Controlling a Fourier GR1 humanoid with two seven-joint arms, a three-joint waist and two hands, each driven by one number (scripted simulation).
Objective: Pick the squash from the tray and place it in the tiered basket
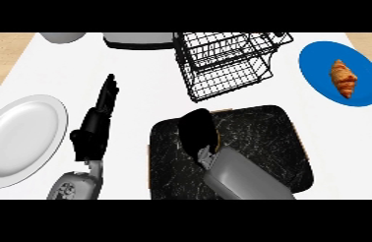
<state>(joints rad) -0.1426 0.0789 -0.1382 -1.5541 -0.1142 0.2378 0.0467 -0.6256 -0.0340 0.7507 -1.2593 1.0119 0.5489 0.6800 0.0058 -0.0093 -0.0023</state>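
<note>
No readable text, labels, brand names, numbers or signs appear anywhere in the view. The white counter [145,88], the black tray [276,137], the wire tiered basket [225,64], the blue plate [320,64] and the white plate [29,137] all carry no lettering or markings.
</note>
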